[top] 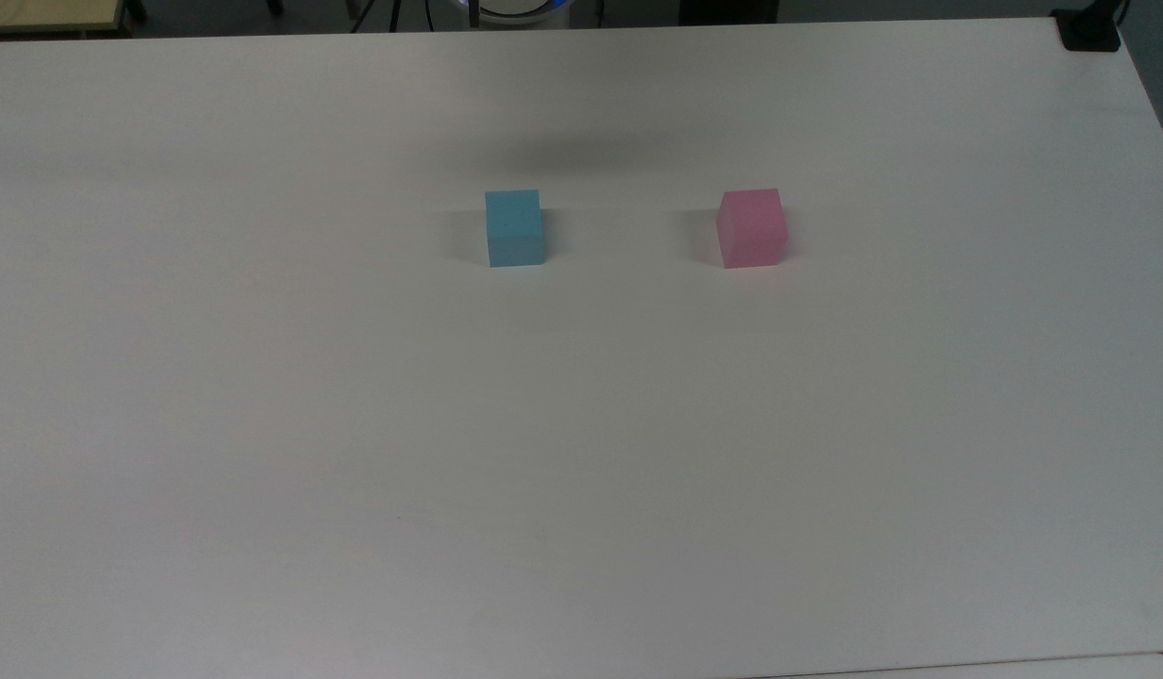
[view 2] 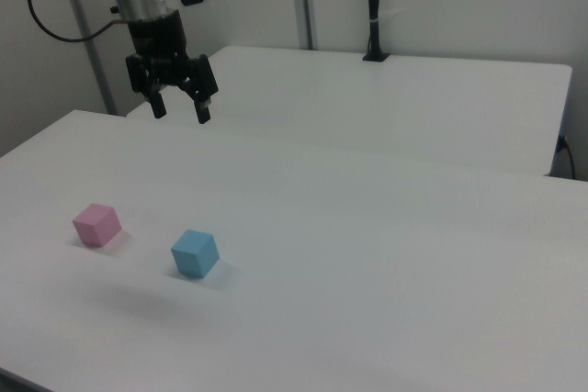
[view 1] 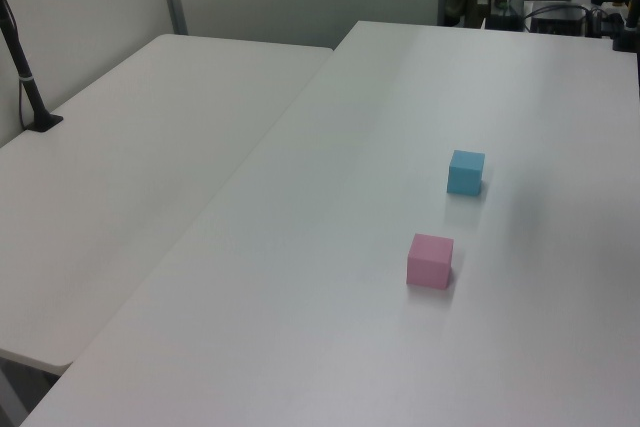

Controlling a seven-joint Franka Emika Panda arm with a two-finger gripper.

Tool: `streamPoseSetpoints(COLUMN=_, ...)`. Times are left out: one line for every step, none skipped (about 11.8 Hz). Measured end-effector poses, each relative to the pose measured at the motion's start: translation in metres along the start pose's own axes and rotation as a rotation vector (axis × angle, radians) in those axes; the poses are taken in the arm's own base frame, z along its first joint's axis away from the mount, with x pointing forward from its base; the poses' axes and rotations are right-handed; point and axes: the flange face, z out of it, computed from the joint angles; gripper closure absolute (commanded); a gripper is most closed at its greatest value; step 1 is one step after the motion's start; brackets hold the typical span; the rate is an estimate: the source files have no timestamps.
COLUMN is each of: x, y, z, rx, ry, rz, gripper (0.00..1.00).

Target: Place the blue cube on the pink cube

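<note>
In the right view's upper left, the gripper [view 2: 181,115] is seen high above the table [view 2: 386,254], fingers spread, nothing held. The blue cube [view 2: 195,253] lies lower in the frame, almost straight beneath. The pink cube [view 2: 96,224] sits left of it, well apart.

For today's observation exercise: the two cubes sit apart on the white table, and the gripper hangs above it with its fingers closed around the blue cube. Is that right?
Not quite. In the right view the gripper hangs open and empty; the blue cube sits on the table, apart from the pink cube.
</note>
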Motion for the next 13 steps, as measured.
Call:
streamPoseSetpoints(x=-0.0002, y=0.0013, z=-0.0002, rx=0.0, ry=0.0, rz=0.004, gripper=0.0)
streamPoseSetpoints(x=-0.0004, y=0.0029, z=-0.0004, rx=0.0, ry=0.001, rz=0.007, gripper=0.0)
streamPoseSetpoints(x=-0.001, y=0.0035, z=-0.0014, rx=0.0, ry=0.003, rz=0.008, gripper=0.0)
streamPoseSetpoints(x=-0.0023, y=0.0036, z=-0.0036, rx=0.0, ry=0.007, rz=0.008, gripper=0.0)
streamPoseSetpoints(x=-0.0035, y=0.0038, z=-0.0048, rx=0.0, ry=0.006, rz=0.009, gripper=0.0)
streamPoseSetpoints(x=-0.0053, y=0.0041, z=-0.0052, rx=0.0, ry=-0.001, rz=0.01, gripper=0.0)
streamPoseSetpoints(x=-0.0066, y=0.0045, z=-0.0056, rx=0.0, ry=-0.006, rz=0.011, gripper=0.0)
streamPoseSetpoints(x=-0.0075, y=0.005, z=-0.006, rx=0.0, ry=-0.008, rz=0.012, gripper=0.0)
streamPoseSetpoints(x=-0.0078, y=0.005, z=-0.0062, rx=0.0, ry=-0.009, rz=0.012, gripper=0.0)
streamPoseSetpoints(x=-0.0079, y=0.005, z=-0.0061, rx=0.0, ry=-0.01, rz=0.012, gripper=0.0)
streamPoseSetpoints(x=-0.0079, y=0.0051, z=-0.0062, rx=0.0, ry=-0.01, rz=0.012, gripper=0.0)
streamPoseSetpoints(x=-0.008, y=0.0058, z=-0.0065, rx=0.0, ry=-0.009, rz=0.013, gripper=0.0)
streamPoseSetpoints(x=-0.0082, y=0.0072, z=-0.0068, rx=0.0, ry=-0.008, rz=0.016, gripper=0.0)
